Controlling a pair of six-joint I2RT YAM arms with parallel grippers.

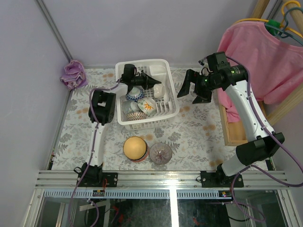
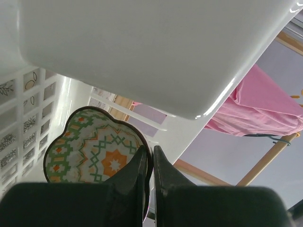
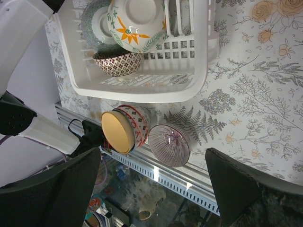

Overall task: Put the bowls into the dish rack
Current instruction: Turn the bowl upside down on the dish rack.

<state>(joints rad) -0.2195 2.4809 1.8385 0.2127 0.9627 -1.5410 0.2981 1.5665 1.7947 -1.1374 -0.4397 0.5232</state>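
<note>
The white dish rack (image 1: 143,124) stands at the middle back of the table. My left gripper (image 1: 152,82) reaches into its far part. In the left wrist view that gripper (image 2: 152,156) is shut on the dark rim of a scalloped bowl (image 2: 90,153) with a green and orange pattern inside. Other bowls lie in the rack: a white one with an orange flower (image 3: 135,21), a grey-speckled one (image 3: 94,23) and a brown patterned one (image 3: 118,64). On the table in front sit an orange-yellow bowl (image 1: 135,148) and a purple-striped bowl (image 1: 161,153). My right gripper (image 1: 194,90) hangs open beside the rack's right side, holding nothing.
A pink garment (image 1: 265,56) hangs on hangers at the back right, over a wooden tray (image 1: 232,130) at the table's right edge. A purple rag (image 1: 73,74) lies in the back left corner. The metal rail (image 1: 165,179) runs along the near edge.
</note>
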